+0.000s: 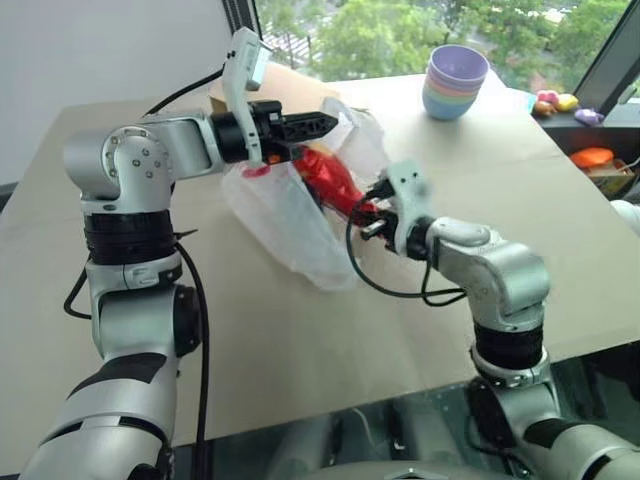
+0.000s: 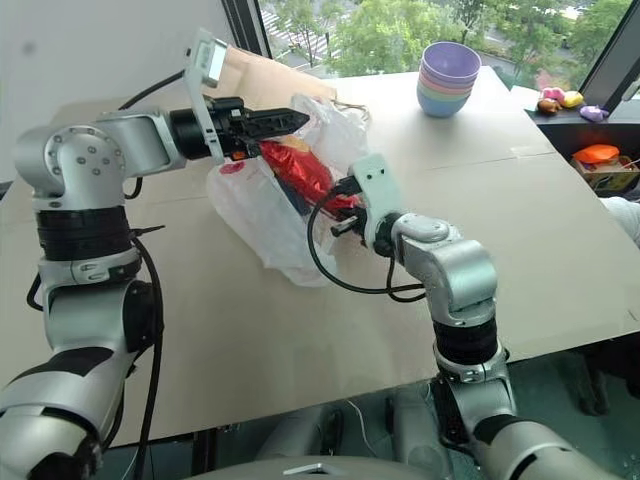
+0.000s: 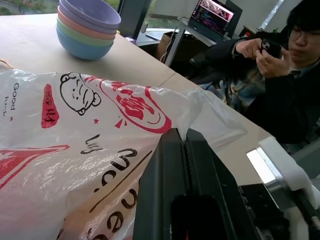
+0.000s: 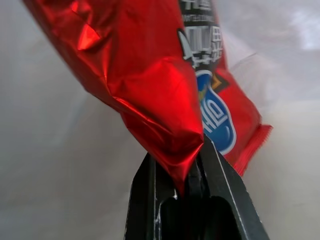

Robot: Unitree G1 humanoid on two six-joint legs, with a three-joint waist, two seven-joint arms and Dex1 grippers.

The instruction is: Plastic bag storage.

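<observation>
The plastic bag (image 1: 285, 215) hangs long from upper middle toward lower right, reading "Good". The left gripper (image 1: 322, 125) pinches its top; the right gripper (image 1: 368, 212) pinches a red chip packet (image 1: 330, 178).

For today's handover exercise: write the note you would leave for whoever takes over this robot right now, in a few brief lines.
Left gripper: fingers shut on the rim of the plastic bag, holding it up above the table.
Right gripper: fingers shut on one end of the red chip packet, which sits at the bag's mouth.
Done: bag lifted, packet gripped and brought to the opening.
Left: whether the packet goes in or comes out cannot be told; finish that move, release, then store the bag.
Nearby: stacked bowls at the far edge.
</observation>
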